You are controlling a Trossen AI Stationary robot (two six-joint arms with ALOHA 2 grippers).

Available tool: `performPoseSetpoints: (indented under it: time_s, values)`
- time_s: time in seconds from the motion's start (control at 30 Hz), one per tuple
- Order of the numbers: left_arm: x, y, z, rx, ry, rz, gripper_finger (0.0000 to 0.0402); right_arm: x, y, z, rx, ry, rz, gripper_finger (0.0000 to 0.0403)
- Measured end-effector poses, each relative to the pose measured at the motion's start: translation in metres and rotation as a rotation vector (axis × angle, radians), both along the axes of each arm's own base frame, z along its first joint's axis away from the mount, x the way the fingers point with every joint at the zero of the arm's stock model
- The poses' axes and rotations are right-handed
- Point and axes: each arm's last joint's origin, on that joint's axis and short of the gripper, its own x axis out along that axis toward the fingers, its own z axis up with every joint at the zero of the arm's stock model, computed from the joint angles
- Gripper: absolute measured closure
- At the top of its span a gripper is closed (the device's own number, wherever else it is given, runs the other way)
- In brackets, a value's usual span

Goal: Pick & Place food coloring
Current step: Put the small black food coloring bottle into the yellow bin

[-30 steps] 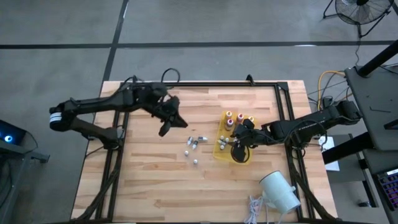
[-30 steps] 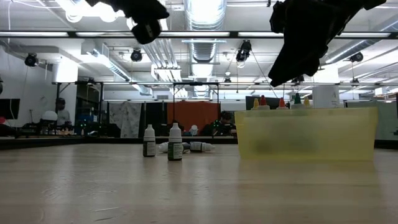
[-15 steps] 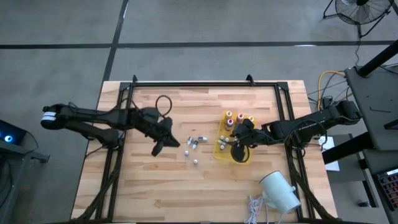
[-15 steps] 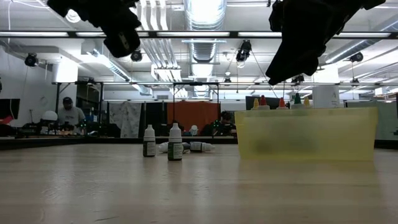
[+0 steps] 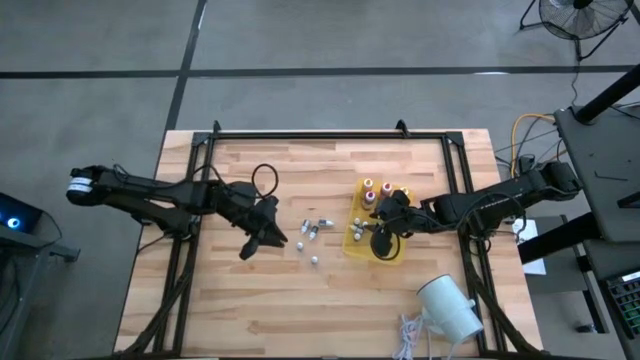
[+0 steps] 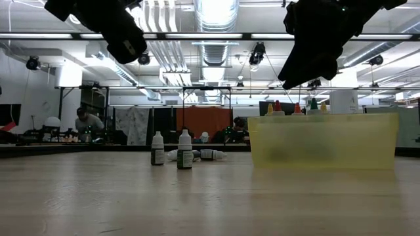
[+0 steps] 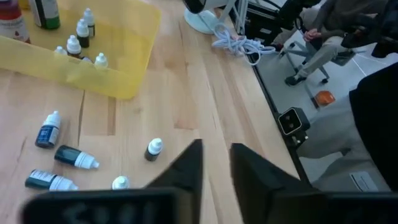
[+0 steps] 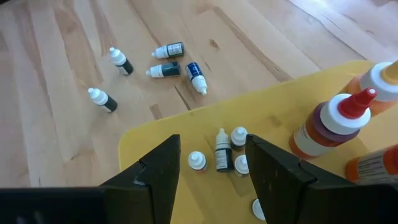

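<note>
Food coloring: small vials (image 5: 312, 232) with white caps and dark or blue bodies, five loose on the desk (image 5: 250, 300); two stand upright, three lie on their sides. Bigger bottles (image 5: 377, 190) with red, orange and pink tops stand in the yellow tray (image 5: 352, 247), with more tiny vials beside them.

Left claw (image 5: 262, 241) hangs above the desk just beside the loose vials, fingers slightly apart, nothing between them. Right claw (image 5: 384, 232) hovers over the tray's vial end, jaws apart, empty.

Left wrist view shows a cable coil (image 7: 233, 43) and a seated person (image 7: 326, 37) past the desk edge. Low view alone shows the two upright vials and both claws clear of the surface. High view shows a white cylinder (image 5: 448, 306) well in front of the right claw at the desk corner; open wood lies behind the left claw.
</note>
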Motion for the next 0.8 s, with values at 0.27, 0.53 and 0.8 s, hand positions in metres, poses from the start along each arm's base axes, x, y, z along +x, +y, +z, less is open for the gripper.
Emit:
performPoseSetpoints:
  time_s: [0.27,0.53,0.8]
  values:
    - [0.000,0.001,-0.001,0.030,0.011,0.046,0.0225,0.000,0.000,0.000,0.025,-0.008,-0.024,0.0232]
    - [0.006,0.001,-0.011,0.066,0.059,0.040,0.0175,0.000,0.000,0.000,0.027,-0.007,-0.023,0.0232]
    - [0.023,0.000,-0.039,0.099,0.175,0.018,0.0177,0.000,0.000,0.000,0.027,-0.006,-0.023,0.0232]
